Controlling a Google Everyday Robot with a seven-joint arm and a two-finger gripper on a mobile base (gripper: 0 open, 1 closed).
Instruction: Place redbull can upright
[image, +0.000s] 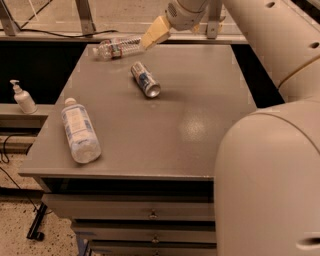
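Redbull can (145, 79) is lying on its side on the grey table (200, 125), in the far-middle part of the top, w/ its shiny silver end pointing near-right and the blue/silver body running back-left. Gripper (153, 37) is hovering behind and above the can, not touching it; whether it's spread or clamped isn't showing. Just behind the can, a clear plastic water bottle (117, 47) is lying along the far edge, its right end next to the gripper; contact btw. them is unclear. Left of the can and nearer, well apart, a bigger labelled plastic bottle (80, 131) is lying on its side. Far left of the can, off the table, a white pump bottle (22, 97) is standing upright. Right of the can, the robot's cream arm (270, 180) is filling the foreground.
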